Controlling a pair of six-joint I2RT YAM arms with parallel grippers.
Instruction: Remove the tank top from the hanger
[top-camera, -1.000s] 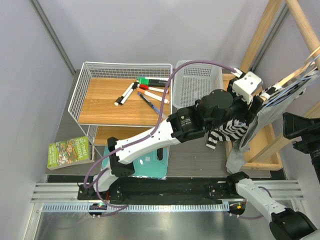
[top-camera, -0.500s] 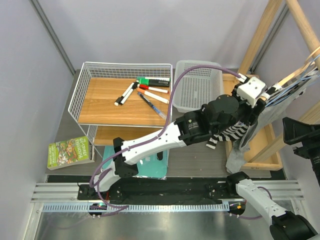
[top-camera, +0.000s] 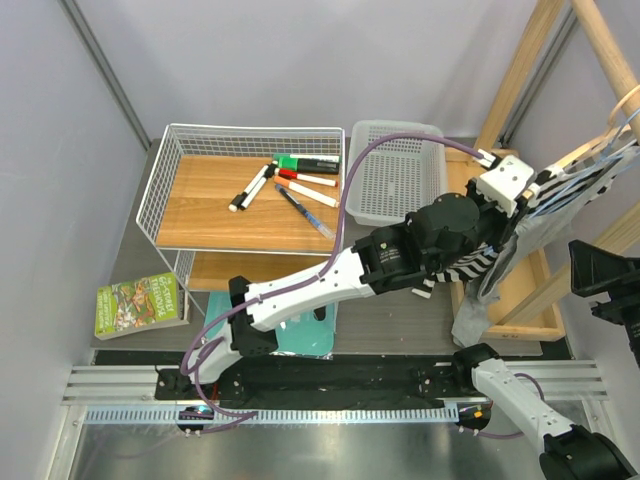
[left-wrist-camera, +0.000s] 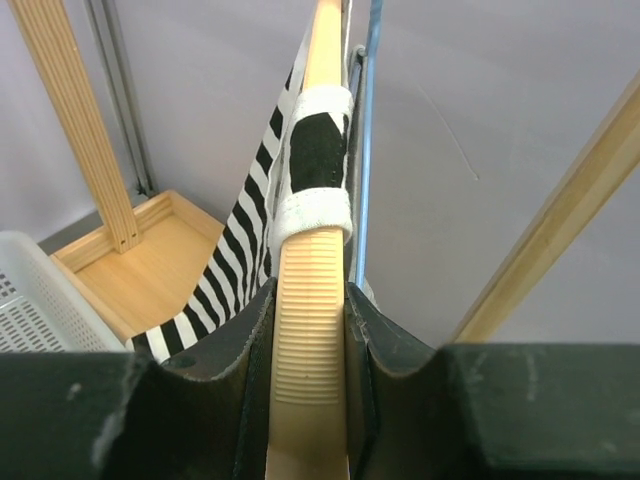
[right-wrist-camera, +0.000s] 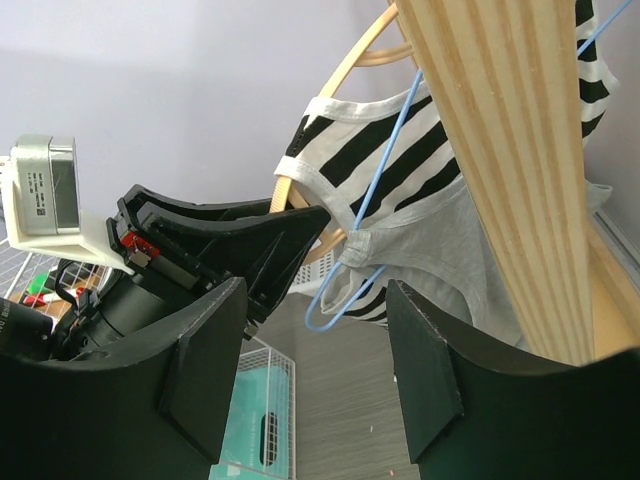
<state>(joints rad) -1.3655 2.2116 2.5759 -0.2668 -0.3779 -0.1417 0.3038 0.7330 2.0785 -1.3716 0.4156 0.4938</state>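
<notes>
Between the fingers of my left pincer (left-wrist-camera: 308, 300) sits the wooden hanger (left-wrist-camera: 311, 250), clamped tight; the striped tank top (left-wrist-camera: 318, 165) strap wraps it just beyond my fingertips. My right pincer (right-wrist-camera: 315, 375) gapes, holding nothing.

My left arm (top-camera: 310, 290) wears white shells between chunky black joints, a purple cable (top-camera: 420, 136) looping along it to a white camera block (top-camera: 503, 183). My right arm (top-camera: 512, 397) matches; its fingers (right-wrist-camera: 205, 365) are matte black, angular.
</notes>
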